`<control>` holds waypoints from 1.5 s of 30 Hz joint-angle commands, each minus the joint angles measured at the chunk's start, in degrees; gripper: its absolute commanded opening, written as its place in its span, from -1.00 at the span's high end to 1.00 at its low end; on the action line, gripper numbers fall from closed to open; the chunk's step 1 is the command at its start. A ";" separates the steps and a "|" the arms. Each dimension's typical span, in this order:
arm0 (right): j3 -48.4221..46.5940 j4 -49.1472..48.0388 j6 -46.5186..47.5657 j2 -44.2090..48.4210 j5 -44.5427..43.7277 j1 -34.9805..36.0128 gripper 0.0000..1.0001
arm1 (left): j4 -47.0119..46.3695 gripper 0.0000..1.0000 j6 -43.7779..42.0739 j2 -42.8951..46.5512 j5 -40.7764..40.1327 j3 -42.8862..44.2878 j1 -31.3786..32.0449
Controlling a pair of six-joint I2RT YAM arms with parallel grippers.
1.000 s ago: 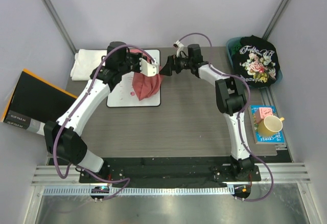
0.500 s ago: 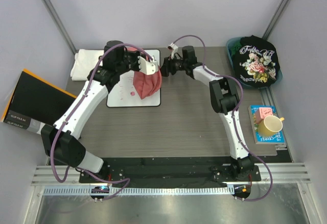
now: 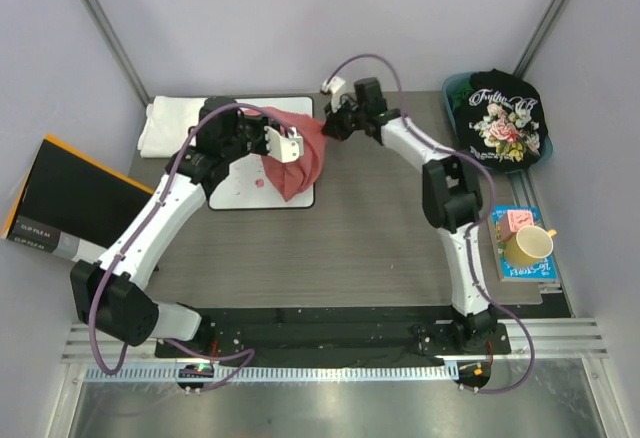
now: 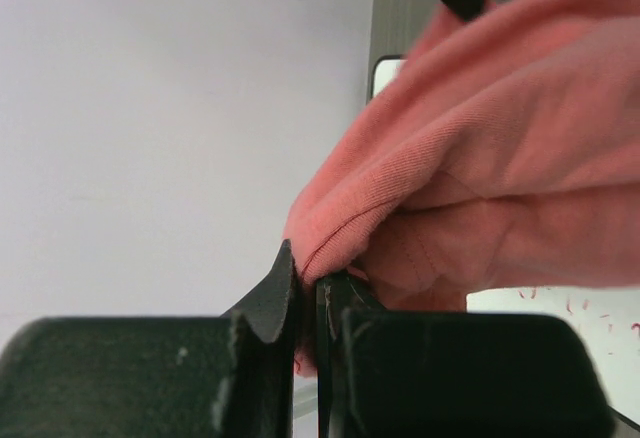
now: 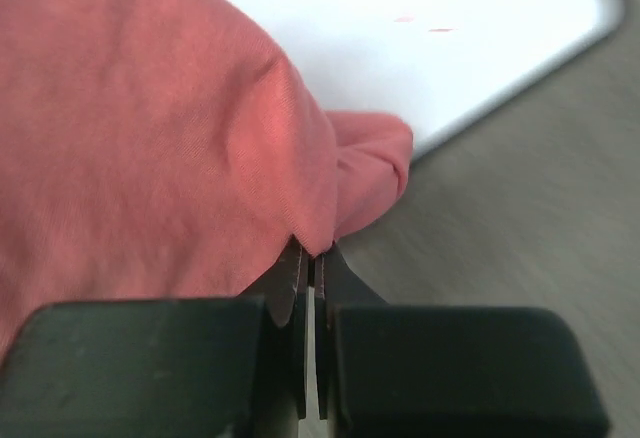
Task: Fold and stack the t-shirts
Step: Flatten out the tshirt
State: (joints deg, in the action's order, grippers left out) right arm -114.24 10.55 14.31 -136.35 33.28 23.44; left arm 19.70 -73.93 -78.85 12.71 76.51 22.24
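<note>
The salmon-red t-shirt (image 3: 300, 158) hangs bunched above the whiteboard (image 3: 235, 186), held up between both arms. My left gripper (image 3: 272, 138) is shut on its hem (image 4: 335, 233). My right gripper (image 3: 326, 128) is shut on another edge of the same shirt (image 5: 200, 148). The black floral t-shirt (image 3: 503, 121) lies crumpled in a teal bin (image 3: 456, 89) at the back right. A folded white t-shirt (image 3: 170, 124) rests at the back left.
A black and orange box (image 3: 60, 203) juts past the table's left edge. A yellow mug (image 3: 529, 246) and a pink block (image 3: 513, 220) sit on a book at the right edge.
My right gripper went from open to shut on the salmon-red t-shirt's edge. Both arms stayed at about the same height, and the shirt stayed over the whiteboard.
</note>
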 commanded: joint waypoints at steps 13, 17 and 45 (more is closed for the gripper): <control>14.65 5.97 27.79 36.07 -20.27 -15.88 0.98 | -13.90 0.58 1.51 -4.38 -1.20 -7.16 -3.17; 13.95 7.29 29.02 37.21 -20.44 -15.88 0.98 | -17.67 -0.95 4.58 -8.16 -1.28 -5.76 -3.17; -2.03 -33.06 39.78 38.28 -47.19 -4.19 0.98 | -28.58 -1.00 13.46 -14.23 2.58 -12.70 3.60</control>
State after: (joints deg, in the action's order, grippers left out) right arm -112.01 -10.13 36.05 -97.86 3.75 15.99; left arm -3.66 -61.76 -94.85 16.43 65.10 26.06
